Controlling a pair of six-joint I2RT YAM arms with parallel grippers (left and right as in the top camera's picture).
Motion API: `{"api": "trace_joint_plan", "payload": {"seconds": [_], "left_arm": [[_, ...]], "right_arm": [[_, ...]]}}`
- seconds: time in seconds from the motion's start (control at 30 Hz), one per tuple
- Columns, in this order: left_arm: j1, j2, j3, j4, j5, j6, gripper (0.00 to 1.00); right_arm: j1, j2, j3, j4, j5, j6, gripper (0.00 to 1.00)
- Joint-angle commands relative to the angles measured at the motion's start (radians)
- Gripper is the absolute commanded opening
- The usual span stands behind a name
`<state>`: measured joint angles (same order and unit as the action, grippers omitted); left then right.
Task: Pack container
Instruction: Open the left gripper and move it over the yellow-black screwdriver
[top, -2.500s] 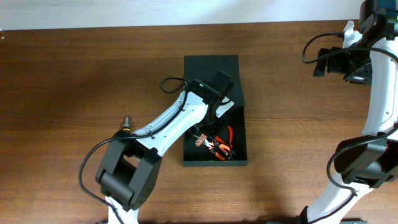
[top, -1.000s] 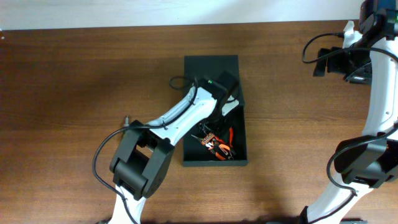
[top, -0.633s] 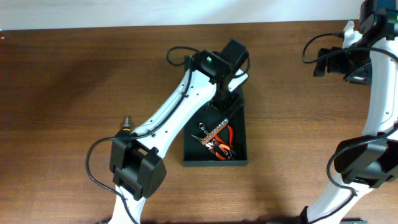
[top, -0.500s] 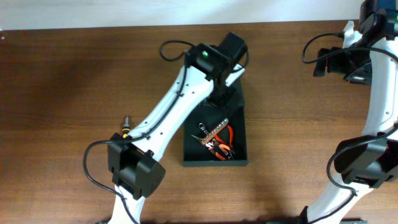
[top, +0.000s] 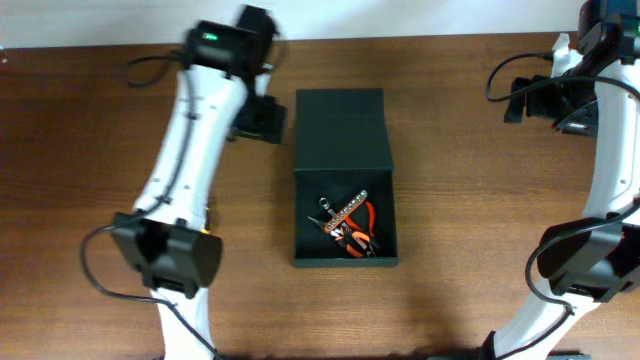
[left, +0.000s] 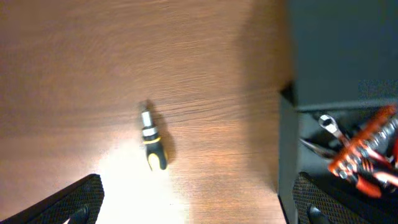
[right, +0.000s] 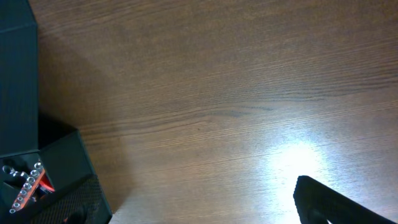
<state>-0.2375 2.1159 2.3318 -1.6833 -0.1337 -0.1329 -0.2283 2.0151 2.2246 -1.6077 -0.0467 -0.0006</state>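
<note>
Tabletop (top: 90, 150) lies open all around the container (top: 340, 130); left gripper (top: 262, 118), fingers apart, has swung off it to beside its far-left corner; right gripper (top: 525, 100) spread too.

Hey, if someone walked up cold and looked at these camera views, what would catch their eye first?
First, the black container in the middle of the overhead view, with its lid flap folded back. Orange-handled pliers and other small tools are piled at its near end. Next is a small yellow-and-black driver, lying alone on the bare wood beside the container in the left wrist view.
</note>
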Motion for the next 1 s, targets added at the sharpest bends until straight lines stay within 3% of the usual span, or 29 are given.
{"api": "trace_joint_plan", "payload": {"seconds": [0.0,0.17,0.33,0.63,0.77,0.97], "left_arm": [[0.110,-0.098,0.018,-0.005,0.040,-0.024,0.99],[0.243,-0.199,-0.042,-0.005,0.041,-0.024,0.99],[0.333,-0.359,-0.312,0.038,0.040,-0.024,0.99],[0.391,-0.748,-1.019,0.497,0.134,0.033,0.99],[0.391,-0.754,-1.127,0.532,0.135,0.033,0.99],[0.391,-0.642,-1.140,0.566,0.135,0.055,0.99]], "right_arm": [[0.000,-0.006,-0.002,0.001,-0.006,0.001,0.99],[0.000,-0.006,-0.002,0.001,-0.006,0.001,0.99],[0.000,-0.006,-0.002,0.001,-0.006,0.001,0.99],[0.000,-0.006,-0.002,0.001,-0.006,0.001,0.99],[0.000,-0.006,-0.002,0.001,-0.006,0.001,0.99],[0.000,-0.006,-0.002,0.001,-0.006,0.001,0.99]]}}
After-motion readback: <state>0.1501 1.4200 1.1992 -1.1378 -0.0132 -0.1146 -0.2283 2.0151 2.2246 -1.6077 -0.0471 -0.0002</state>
